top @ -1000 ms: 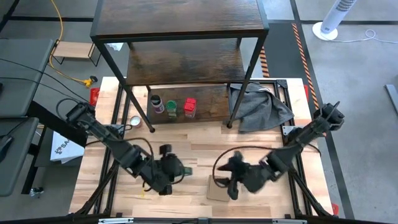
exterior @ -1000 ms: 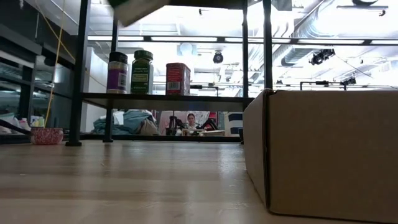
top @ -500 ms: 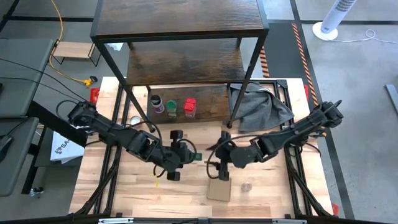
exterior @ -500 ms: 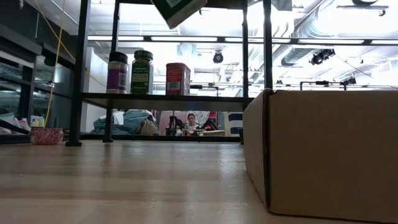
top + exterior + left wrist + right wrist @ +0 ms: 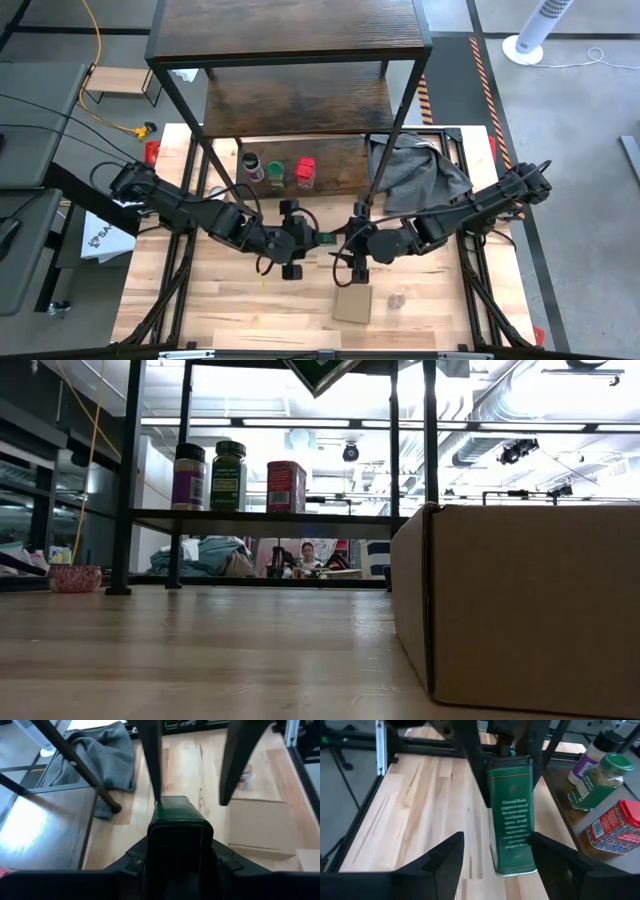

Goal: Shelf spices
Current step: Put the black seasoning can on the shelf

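Note:
A dark green spice tin (image 5: pixel 511 820) hangs over the table's middle, in front of the shelf (image 5: pixel 290 95). My left gripper (image 5: pixel 310 239) is shut on it. My right gripper (image 5: pixel 497 842) faces it from the right, open. Its fingers stand on either side of the tin's free end; whether one touches it I cannot tell. A purple-labelled jar (image 5: pixel 252 165), a green-lidded jar (image 5: pixel 276 173) and a red boxy tin (image 5: pixel 306 172) stand on the shelf's lowest board. A pale container (image 5: pixel 398 298) lies on the table. In the low view only the tin's corner (image 5: pixel 320 372) shows. My left gripper pinches the green tin between its two fingers (image 5: pixel 472 770), on the two broad sides near the lid end (image 5: pixel 495 777). The fingers come from the table's left, slanting down, and lie along the tin. The tin is lifted clear of the table, its labelled face toward the right wrist camera.
A flat brown cardboard piece (image 5: pixel 352 304) lies near the front edge, looming large in the low view (image 5: pixel 530 610). A grey cloth (image 5: pixel 415 172) is heaped by the shelf's right leg. A small bowl (image 5: pixel 217 194) sits by the left leg. Bare wood lies at the front left.
Both grippers have risen and gone toward the far edge and toward each other, meeting in front of the shelf. The left one has carried the green tin along, lifted and turned about. The right gripper has rolled at the wrist, and its fingers now straddle the tin.

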`<state>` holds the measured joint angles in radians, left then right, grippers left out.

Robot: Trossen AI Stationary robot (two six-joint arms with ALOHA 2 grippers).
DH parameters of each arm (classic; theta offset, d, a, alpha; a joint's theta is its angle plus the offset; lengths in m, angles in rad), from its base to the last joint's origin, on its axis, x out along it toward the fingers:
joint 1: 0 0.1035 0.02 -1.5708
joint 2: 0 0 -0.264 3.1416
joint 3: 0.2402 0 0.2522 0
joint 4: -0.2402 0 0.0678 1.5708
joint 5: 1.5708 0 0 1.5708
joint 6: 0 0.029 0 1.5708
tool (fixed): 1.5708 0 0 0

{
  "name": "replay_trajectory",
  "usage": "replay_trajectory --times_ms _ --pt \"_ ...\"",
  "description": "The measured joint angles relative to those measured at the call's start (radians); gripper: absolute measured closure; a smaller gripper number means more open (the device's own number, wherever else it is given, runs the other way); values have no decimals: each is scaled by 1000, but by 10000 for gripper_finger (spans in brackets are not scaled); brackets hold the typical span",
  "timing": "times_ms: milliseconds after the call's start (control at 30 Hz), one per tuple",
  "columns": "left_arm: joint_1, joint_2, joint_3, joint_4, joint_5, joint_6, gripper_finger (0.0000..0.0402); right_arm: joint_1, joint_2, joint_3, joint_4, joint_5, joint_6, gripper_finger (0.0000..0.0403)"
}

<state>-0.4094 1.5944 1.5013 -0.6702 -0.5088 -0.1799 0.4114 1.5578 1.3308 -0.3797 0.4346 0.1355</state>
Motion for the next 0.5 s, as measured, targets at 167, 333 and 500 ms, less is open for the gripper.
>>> replay_trajectory --times_ms 167,333,500 --pt "12 2 3 126 1 0 291 -23 9 0 -13 -17 -35 178" --pt "17 1 2 176 6 1 291 -51 7 0 -6 -23 -39 178" --pt "17 1 2 149 0 -1 291 -53 7 0 -5 -43 -49 205"
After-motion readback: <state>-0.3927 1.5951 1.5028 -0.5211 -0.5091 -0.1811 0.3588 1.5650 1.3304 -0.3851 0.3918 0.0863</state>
